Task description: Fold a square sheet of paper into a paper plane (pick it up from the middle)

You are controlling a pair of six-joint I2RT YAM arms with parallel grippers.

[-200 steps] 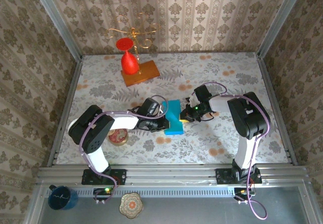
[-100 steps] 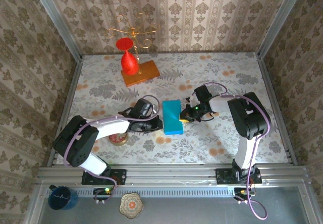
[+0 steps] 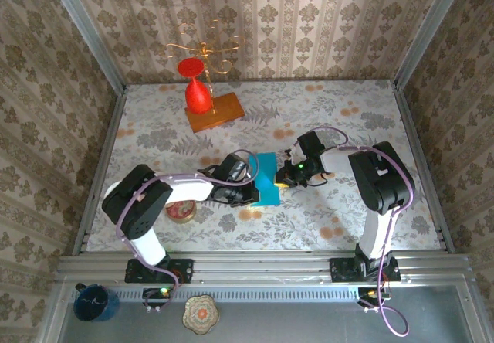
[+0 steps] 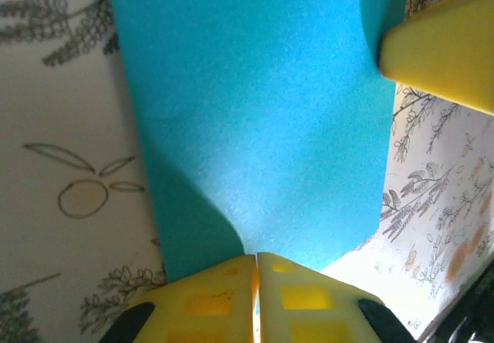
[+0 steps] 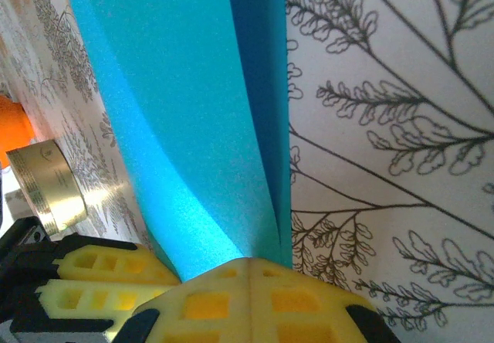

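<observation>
Clenched shut with the left gripper point(image 3: 253, 194) point(image 4: 256, 262) on the left edge of the square sheet of paper point(image 3: 268, 174) point(image 4: 262, 111) point(image 5: 177, 111), and with the right gripper point(image 3: 284, 174) point(image 5: 248, 264) on its right edge, where two layers meet. Placed near the middle of the floral table point(image 3: 347, 127), between both arms, folded into a narrow strip. Lying with the long axis from far to near, with no pointed tip visible.

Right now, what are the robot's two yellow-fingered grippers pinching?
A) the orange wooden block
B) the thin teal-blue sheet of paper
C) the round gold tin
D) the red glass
B: the thin teal-blue sheet of paper runs straight into the closed fingertips of the left gripper and of the right gripper. Each wrist view shows its own pinch on an edge of the paper.
</observation>
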